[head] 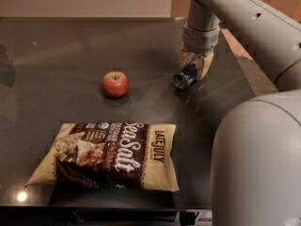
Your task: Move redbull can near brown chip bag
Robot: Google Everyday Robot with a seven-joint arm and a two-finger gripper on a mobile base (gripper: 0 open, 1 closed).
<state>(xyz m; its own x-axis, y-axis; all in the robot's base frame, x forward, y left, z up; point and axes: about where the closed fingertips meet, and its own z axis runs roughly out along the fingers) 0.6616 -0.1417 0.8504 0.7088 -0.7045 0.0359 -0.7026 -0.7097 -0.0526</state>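
Observation:
The redbull can (pixel 185 76) is blue and silver, tilted with its shiny end toward the lower left. It is held between the tan fingers of my gripper (pixel 194 66) at the back right of the dark table, lifted a little off the surface. The brown chip bag (pixel 109 155) with white "Sea Salt" lettering lies flat at the front left of the table, well apart from the can.
A red apple (pixel 115 84) sits on the dark table (pixel 56 55) behind the bag, to the left of the gripper. My arm's large grey body (pixel 258 159) fills the lower right. The table's right edge runs close beside the gripper.

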